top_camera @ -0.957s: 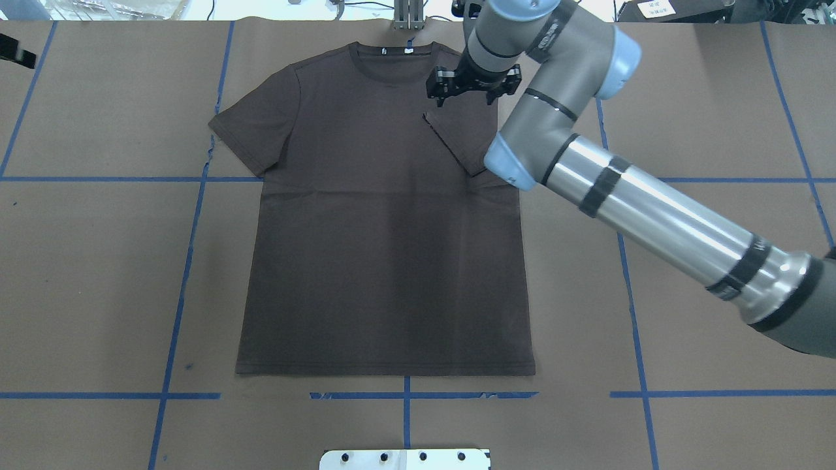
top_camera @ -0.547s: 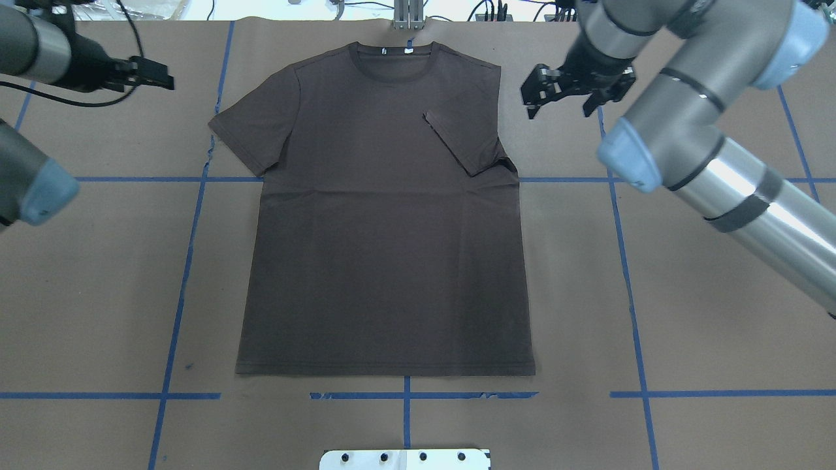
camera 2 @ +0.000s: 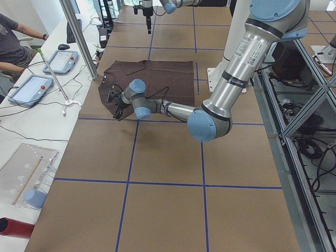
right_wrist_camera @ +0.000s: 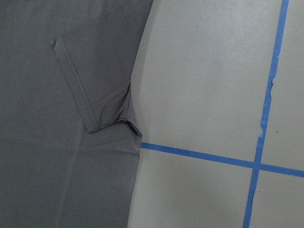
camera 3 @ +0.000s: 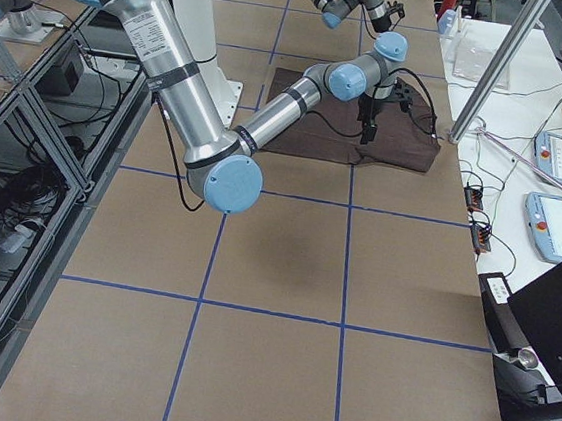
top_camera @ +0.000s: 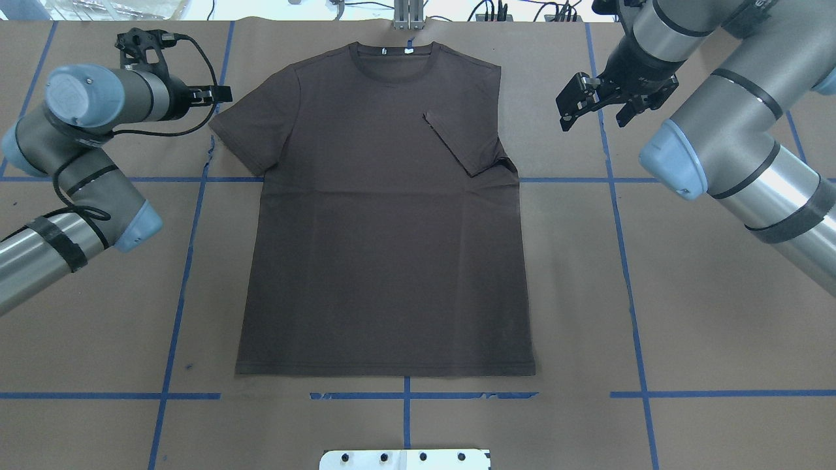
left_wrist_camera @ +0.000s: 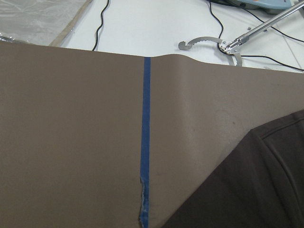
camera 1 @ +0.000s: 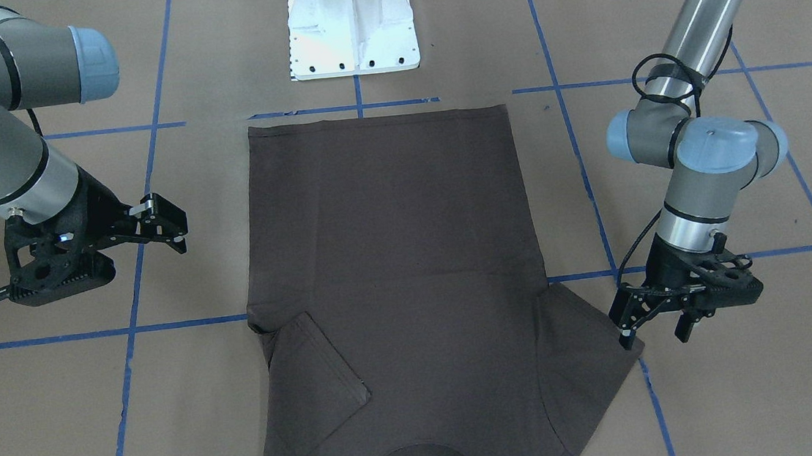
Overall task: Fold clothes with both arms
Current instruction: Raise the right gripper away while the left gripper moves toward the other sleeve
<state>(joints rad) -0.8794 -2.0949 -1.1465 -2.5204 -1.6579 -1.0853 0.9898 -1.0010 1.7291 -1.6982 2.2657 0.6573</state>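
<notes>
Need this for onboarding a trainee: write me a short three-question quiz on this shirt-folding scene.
1. True or false: both sleeves of the T-shirt lie folded onto its chest.
2. The left gripper is: A) shut on cloth; B) open, at the edge of the spread sleeve; C) out of every view.
3. What does the right gripper hold?
Key: 1 false, only the right-side sleeve is folded in; 2 B; 3 nothing, it is open and clear of the T-shirt.

Brightly and evenly lit from overhead, with only soft, faint shadows on the brown paper (top_camera: pixel 718 326), white glare along the right arm (top_camera: pixel 793 215), washed-out whites past the far edge, sharp focus throughout.
</notes>
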